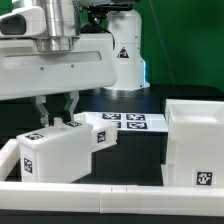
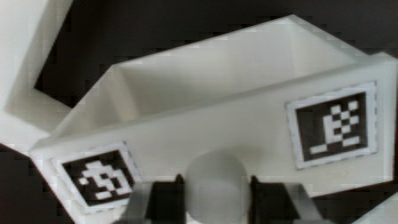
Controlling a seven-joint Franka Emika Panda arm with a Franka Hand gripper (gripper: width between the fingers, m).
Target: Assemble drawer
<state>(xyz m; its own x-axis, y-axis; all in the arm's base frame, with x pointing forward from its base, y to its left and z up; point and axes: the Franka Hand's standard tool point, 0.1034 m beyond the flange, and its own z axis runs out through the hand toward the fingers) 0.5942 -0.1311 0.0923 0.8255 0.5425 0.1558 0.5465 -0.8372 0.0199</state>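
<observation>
Dark worktop (image 1: pixel 138 158) spreads beneath everything, with a green backdrop (image 1: pixel 182 45) behind it, and we see a low white rail (image 1: pixel 100 196) along its near edge. Our hand (image 1: pixel 57 118) hangs straight above a small white tray (image 1: pixel 55 155), its fingers (image 1: pixel 42 110) reaching down to the tray's top edge. In the wrist view the tray (image 2: pixel 196 100) lies open and hollow just past the hand (image 2: pixel 214 190). Two square tags sit on the face nearest the hand, and a rounded grey lug (image 2: pixel 214 172) sits between the two fingers (image 2: pixel 164 198). The fingers stand partly apart, one on each side of that lug; we cannot tell whether they press it. Beyond the hand lies the marker board (image 1: pixel 122 120). Well off to the hand's side, toward the exterior view's right, the large shell (image 1: pixel 195 140) stands upright, with one tag low on its front.
</observation>
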